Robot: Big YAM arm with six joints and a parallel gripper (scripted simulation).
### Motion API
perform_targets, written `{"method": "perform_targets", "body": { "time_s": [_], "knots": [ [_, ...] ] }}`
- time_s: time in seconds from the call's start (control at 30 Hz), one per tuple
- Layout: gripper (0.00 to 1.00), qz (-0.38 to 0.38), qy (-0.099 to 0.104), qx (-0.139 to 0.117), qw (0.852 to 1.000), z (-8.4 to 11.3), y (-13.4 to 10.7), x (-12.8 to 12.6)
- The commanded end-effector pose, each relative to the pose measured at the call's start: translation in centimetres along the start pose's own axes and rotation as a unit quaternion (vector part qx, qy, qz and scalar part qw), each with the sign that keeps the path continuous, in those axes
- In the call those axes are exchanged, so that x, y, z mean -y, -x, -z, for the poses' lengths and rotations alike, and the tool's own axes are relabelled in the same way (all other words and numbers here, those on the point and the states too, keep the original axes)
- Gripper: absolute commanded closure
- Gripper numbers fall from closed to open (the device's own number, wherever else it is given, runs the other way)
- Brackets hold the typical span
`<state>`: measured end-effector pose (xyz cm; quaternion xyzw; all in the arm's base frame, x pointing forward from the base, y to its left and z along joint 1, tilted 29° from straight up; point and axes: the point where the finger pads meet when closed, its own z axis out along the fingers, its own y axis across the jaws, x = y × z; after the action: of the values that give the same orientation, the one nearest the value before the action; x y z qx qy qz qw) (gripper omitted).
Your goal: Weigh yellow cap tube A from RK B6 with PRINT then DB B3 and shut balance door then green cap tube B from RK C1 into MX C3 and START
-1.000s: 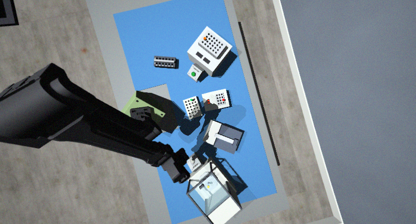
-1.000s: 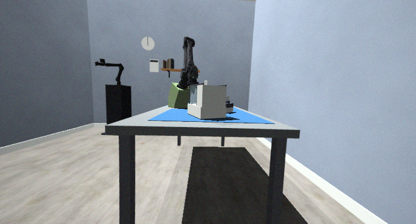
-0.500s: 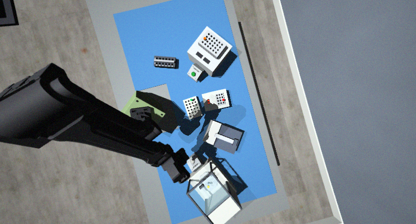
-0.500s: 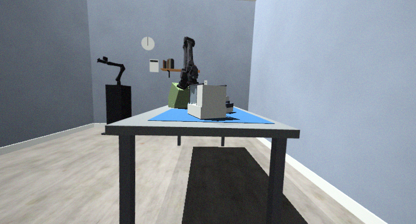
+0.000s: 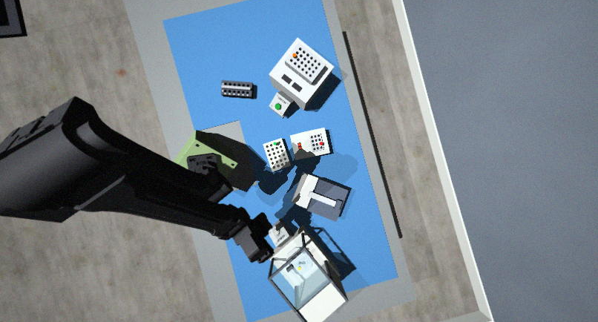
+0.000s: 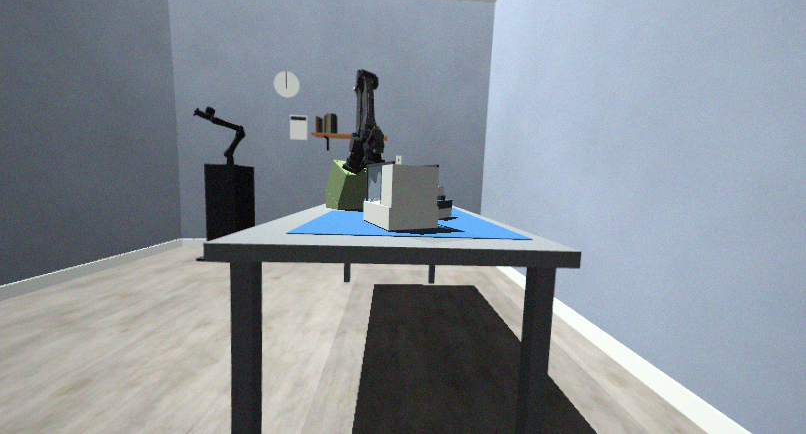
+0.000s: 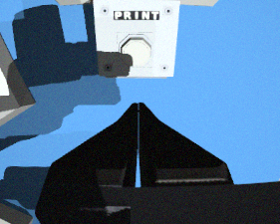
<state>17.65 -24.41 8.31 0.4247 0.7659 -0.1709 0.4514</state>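
Fingers (image 5: 263, 257) (image 6: 353, 166), black and tapering, are pressing together with nothing between them, presumably so that the joined tips can serve as one blunt pusher. They are hovering just beside the round white PRINT key (image 5: 277, 230) (image 7: 138, 53), apart from it in the wrist view, and the approach is looking like preparation for a press. The tube with the yellow cap (image 5: 299, 268) is standing inside the white balance with its glass box (image 5: 324, 305) (image 6: 414, 197) (image 7: 199, 1), seemingly on the pan, where it should be for weighing. The clear top pane (image 5: 311, 277) is appearing to cover the box, which would be keeping the weighing valid. The tube with the green cap (image 5: 274, 143) is waiting in the white perforated rack (image 5: 286, 154), its turn likely coming after the first tube is going home.

Much is staying uncertain. Glass and reflections are blurring how centrally the yellow-capped tube is standing, and its body is hardly showing. A dark shadow is covering part of the key's plate, so the key's travel is hard to judge. Whether the balance's green lamp is glowing cannot be told. In the exterior view, the balance's pale back is hiding the tube and most other stations on the desk (image 5: 403, 277) (image 6: 366, 251)
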Motion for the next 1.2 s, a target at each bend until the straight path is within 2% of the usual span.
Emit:
{"method": "perform_targets", "body": {
  "time_s": [0.0,1.17],
  "knots": [
    [1.0,-0.002,0.006,0.022,1.0,-0.9,2.3,-0.5],
    [1.0,-0.003,0.006,0.014,1.0,-6.3,1.2,-0.5]
  ]
}}
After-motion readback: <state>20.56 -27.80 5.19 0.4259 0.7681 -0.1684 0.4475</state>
